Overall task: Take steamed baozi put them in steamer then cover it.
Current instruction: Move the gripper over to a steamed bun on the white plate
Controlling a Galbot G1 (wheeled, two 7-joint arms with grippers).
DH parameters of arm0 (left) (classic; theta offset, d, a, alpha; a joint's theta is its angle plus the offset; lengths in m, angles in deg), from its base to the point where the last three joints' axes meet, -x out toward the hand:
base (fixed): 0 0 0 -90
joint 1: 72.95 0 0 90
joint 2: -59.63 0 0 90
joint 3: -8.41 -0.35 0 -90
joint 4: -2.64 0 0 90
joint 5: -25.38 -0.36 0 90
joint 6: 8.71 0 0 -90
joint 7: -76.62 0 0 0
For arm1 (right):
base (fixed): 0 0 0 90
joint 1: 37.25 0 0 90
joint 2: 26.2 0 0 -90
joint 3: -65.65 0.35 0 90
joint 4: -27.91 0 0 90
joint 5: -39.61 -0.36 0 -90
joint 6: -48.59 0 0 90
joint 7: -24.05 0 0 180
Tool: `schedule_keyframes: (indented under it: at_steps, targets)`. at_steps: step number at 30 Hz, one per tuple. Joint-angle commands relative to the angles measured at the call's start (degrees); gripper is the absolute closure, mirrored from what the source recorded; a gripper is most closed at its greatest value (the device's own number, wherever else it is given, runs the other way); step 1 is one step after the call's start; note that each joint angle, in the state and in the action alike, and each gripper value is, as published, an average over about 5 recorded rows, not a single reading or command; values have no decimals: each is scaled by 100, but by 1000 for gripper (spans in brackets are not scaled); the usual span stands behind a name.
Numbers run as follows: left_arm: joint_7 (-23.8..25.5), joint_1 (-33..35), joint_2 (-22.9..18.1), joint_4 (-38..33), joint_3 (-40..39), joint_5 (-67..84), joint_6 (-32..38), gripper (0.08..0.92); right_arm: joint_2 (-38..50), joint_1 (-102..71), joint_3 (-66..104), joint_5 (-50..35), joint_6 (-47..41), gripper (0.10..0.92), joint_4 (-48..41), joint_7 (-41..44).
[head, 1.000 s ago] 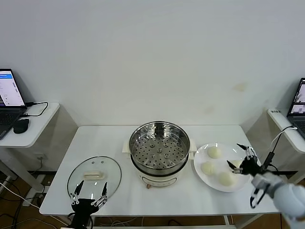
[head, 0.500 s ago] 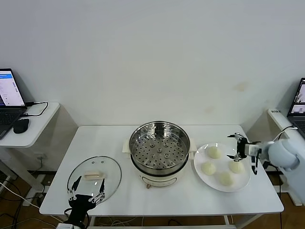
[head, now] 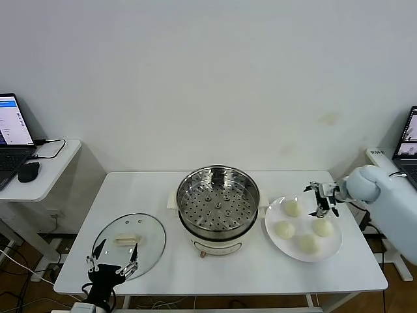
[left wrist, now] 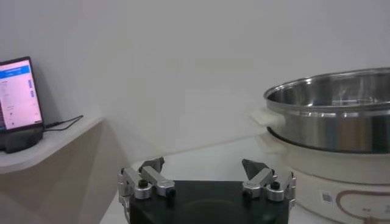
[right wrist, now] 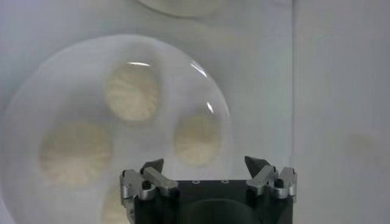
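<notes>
Four small, round, cream-white steamed buns on a flat white plate, at the right of the white worktop, just beside the round, shiny stainless-steel steamer on its white electric base. Steamer uncovered and empty, perforated tray bare, no bun yet moved across. Right hand poised over the far side of the plate, fingers spread wide and clamped on nothing, seemingly lining up on the bun nearest it; from the right wrist view, that bun lying directly ahead between the open fingers. Round clear glass lid with metal rim and cream-white handle flat on the worktop left of the steamer, set aside, by the look of it, until the buns are in. Left hand raised over the worktop's near edge, by the lid's rim, fingers likewise apart and empty, apparently waiting its turn to cover.
</notes>
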Motion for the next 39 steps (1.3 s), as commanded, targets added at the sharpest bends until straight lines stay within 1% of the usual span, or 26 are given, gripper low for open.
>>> schedule_keyframes:
  at_steps: [1, 16, 23, 31, 39]
  targets:
    - [14, 49, 23, -16, 103, 6, -5, 177, -643, 487, -532, 315, 47, 203, -857, 144]
    - [30, 122, -8, -66, 177, 9, -4, 177, -1042, 351, -416, 850, 5, 213, -1310, 79]
    - [34, 83, 2, -37, 184, 4, -5, 177, -1098, 327, -381, 907, -3, 278, -1407, 44]
    - [36, 60, -17, -42, 163, 0, -4, 177, -1192, 318, -361, 912, -5, 330, -1507, -42]
    - [33, 88, -9, -65, 166, -5, 8, 177, -1163, 298, -345, 872, 17, 408, -1445, -85]
